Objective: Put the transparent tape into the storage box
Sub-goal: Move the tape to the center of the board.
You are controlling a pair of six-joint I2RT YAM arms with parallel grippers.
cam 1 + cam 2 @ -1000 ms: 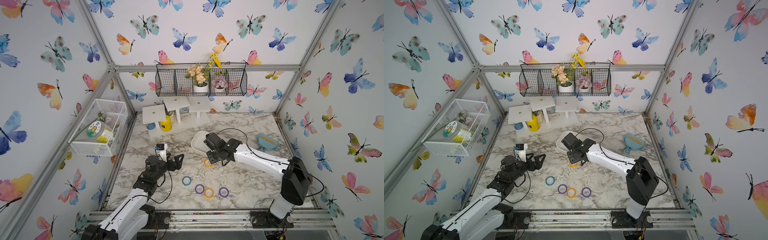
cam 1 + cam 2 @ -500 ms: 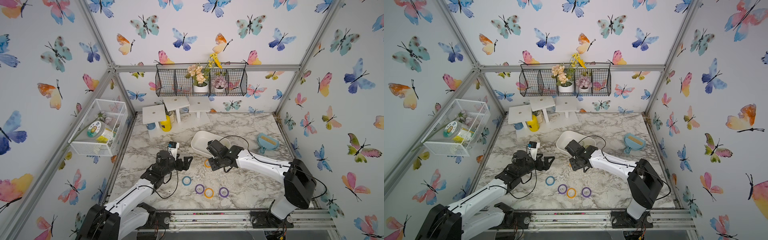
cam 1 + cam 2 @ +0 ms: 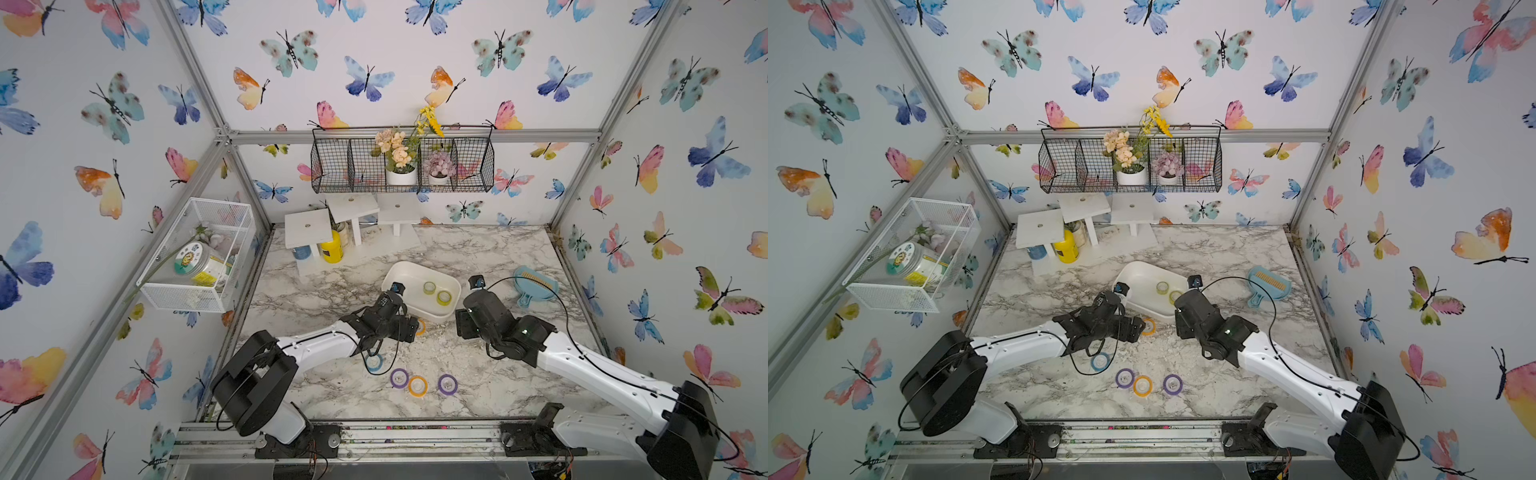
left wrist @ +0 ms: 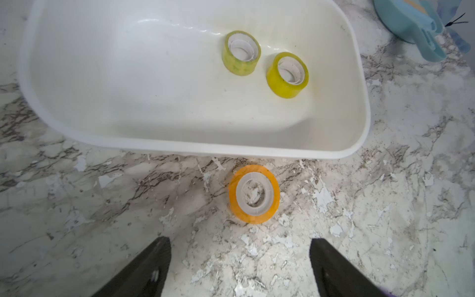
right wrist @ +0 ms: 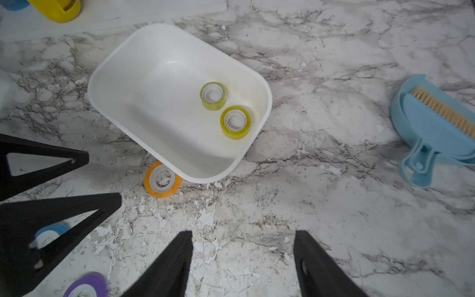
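Observation:
The white storage box holds two yellow-green transparent tape rolls. An orange roll lies flat on the marble against the box's near wall. My left gripper stands open just short of this roll, nothing between its fingers. My right gripper is open and empty, off to the right of the box's near corner. A blue roll, two purple rolls and another orange roll lie nearer the front.
A blue dustpan with a brush lies right of the box. White stands and a yellow bottle are at the back left. A white mesh basket hangs on the left wall, a black wire basket on the back wall.
My right gripper has drawn back to the right, away from the orange roll on the table by the box. My left arm has reached forward and rightward to that roll.

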